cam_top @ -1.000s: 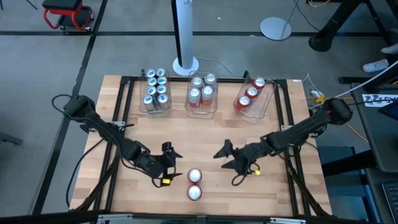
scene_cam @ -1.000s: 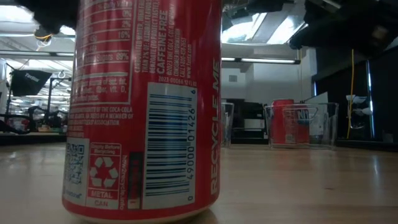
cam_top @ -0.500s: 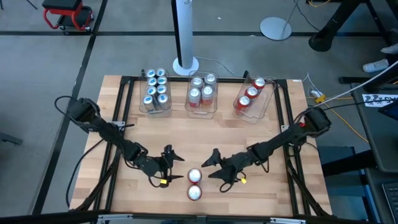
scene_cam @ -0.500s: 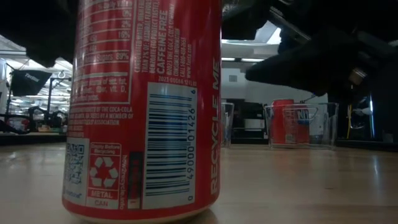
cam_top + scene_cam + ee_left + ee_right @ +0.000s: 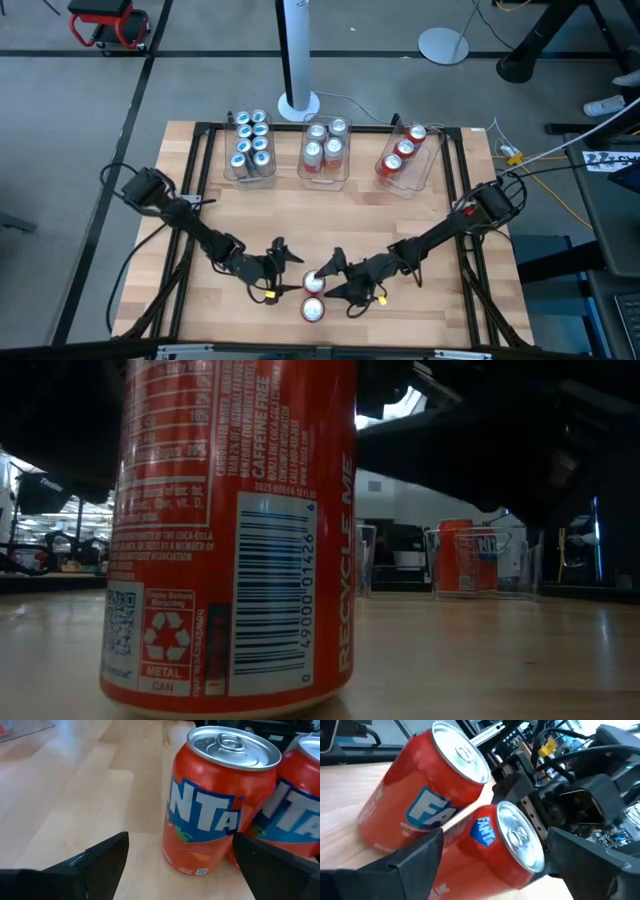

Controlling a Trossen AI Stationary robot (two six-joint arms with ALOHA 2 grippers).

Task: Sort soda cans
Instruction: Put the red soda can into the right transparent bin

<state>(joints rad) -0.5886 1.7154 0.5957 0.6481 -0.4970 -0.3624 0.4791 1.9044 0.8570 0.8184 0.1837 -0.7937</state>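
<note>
Standing upright near the table's point(image 5: 400, 225) front edge, two red soda cans point(image 5: 313, 296) are flanked by the left gripper point(image 5: 287, 272) and the right gripper point(image 5: 330, 278), both spread wide and grasping nothing.

A robotics lab/workshop is indicated: wooden bench point(image 5: 400, 215) framed w/ black rails, set on grey concrete floor point(image 5: 180, 70). Beyond the bench a white stand pole point(image 5: 296, 55), red stool point(image 5: 108, 22) and loose cables are seen; ceiling strip lights point(image 5: 420, 457) behind.

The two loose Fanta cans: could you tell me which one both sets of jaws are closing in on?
The Fanta can farther from the table's front edge; the other can stands clear, just in front.
</note>
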